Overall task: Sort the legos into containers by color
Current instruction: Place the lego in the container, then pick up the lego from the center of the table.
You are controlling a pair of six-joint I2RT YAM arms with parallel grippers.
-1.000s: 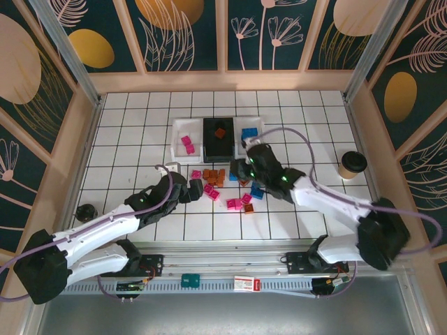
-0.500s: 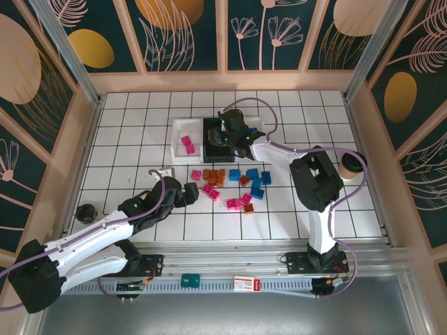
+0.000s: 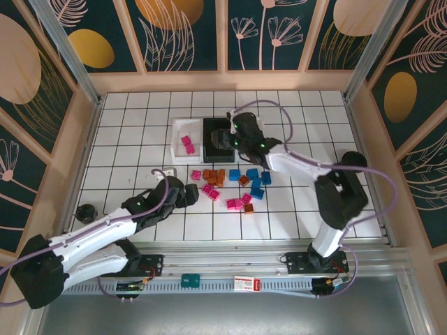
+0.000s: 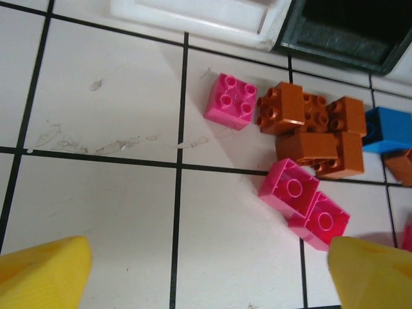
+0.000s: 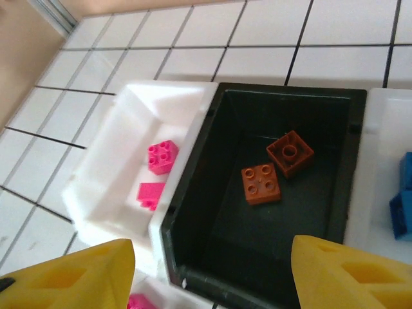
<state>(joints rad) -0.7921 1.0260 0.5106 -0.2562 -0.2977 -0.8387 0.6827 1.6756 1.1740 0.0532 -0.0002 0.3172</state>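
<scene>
The loose legos (image 3: 234, 185) lie in a pink, orange and blue scatter mid-table. My left gripper (image 3: 190, 192) hovers open at the scatter's left edge; between its yellow fingers (image 4: 42, 273) is bare tile, and two joined pink bricks (image 4: 302, 201) lie by the right finger. An orange cluster (image 4: 312, 132) and a single pink brick (image 4: 230, 101) lie beyond. My right gripper (image 3: 225, 134) is open and empty above the black bin (image 5: 192, 174), which holds two orange bricks (image 5: 261, 185). The left white bin (image 5: 109, 161) holds two pink bricks (image 5: 162, 156). Blue bricks (image 5: 402, 193) sit in the right white bin (image 5: 380, 148).
A paper cup (image 3: 351, 165) stands at the right of the table and a round black cup (image 3: 86, 211) at the left edge. Wooden walls enclose the tiled table (image 3: 140, 139). The three bins stand side by side behind the scatter.
My right gripper went from the brick scatter to over the black bin and opened; a second orange brick now lies in that bin. My left gripper barely moved.
</scene>
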